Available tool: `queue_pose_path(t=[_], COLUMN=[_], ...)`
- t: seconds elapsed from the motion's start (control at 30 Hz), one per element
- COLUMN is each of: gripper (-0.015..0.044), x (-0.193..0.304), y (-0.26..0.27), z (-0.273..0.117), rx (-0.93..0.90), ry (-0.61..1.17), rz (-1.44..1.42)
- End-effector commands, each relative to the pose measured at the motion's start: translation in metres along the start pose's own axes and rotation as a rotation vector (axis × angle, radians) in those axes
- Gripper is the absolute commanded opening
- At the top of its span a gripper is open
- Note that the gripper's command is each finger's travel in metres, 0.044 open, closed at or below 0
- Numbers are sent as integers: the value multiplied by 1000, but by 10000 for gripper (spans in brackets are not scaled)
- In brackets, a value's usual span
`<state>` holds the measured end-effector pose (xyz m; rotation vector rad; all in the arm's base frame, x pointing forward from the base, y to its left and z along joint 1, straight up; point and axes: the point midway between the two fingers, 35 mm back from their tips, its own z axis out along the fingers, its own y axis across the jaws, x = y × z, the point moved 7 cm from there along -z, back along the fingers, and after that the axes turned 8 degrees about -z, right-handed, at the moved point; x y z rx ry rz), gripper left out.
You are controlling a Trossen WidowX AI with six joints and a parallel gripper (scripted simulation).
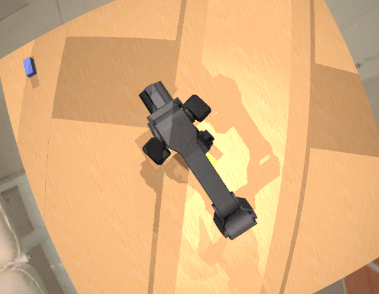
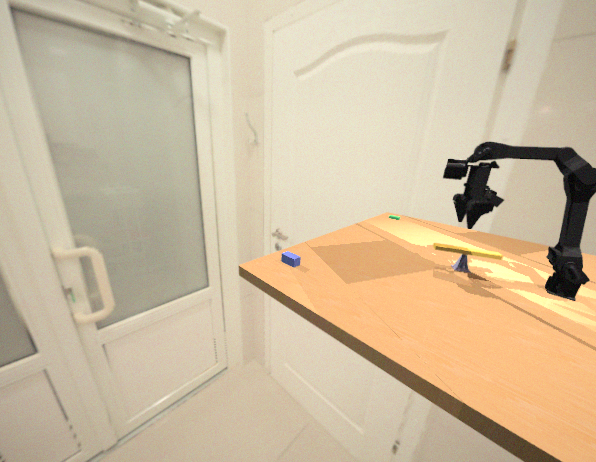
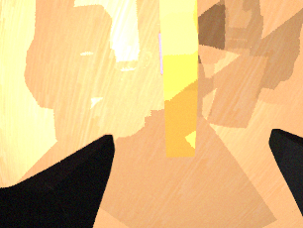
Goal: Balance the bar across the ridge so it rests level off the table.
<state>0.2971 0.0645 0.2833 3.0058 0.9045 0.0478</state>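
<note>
The yellow bar (image 1: 212, 158) (image 2: 467, 250) (image 3: 180, 84) lies across the top of the small blue-purple ridge (image 2: 460, 264). In the exterior view both bar ends are clear of the table (image 2: 360, 310), and the bar looks close to level, with a slight slant in the picture. A thin lilac sliver of the ridge shows beside the bar in the wrist view. My gripper (image 2: 465, 224) (image 3: 194, 139) is open and empty, high above the bar, with its fingers well to either side of the bar in the wrist view. In the top view the arm hides most of the bar and the ridge.
A blue block (image 1: 29, 67) (image 2: 291, 259) lies near a far corner of the table. A small green block (image 2: 394, 217) lies by another corner in the exterior view. Both are well away from the ridge. Arm shadows cross the table around it.
</note>
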Motion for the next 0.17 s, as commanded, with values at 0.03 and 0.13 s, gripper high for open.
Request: queue_pose_path(t=[0.03, 0.13], gripper=[440, 440], x=[0, 0], y=[0, 0], z=[-1, -1], rx=[-1, -1], ry=[0, 0], rz=[0, 0])
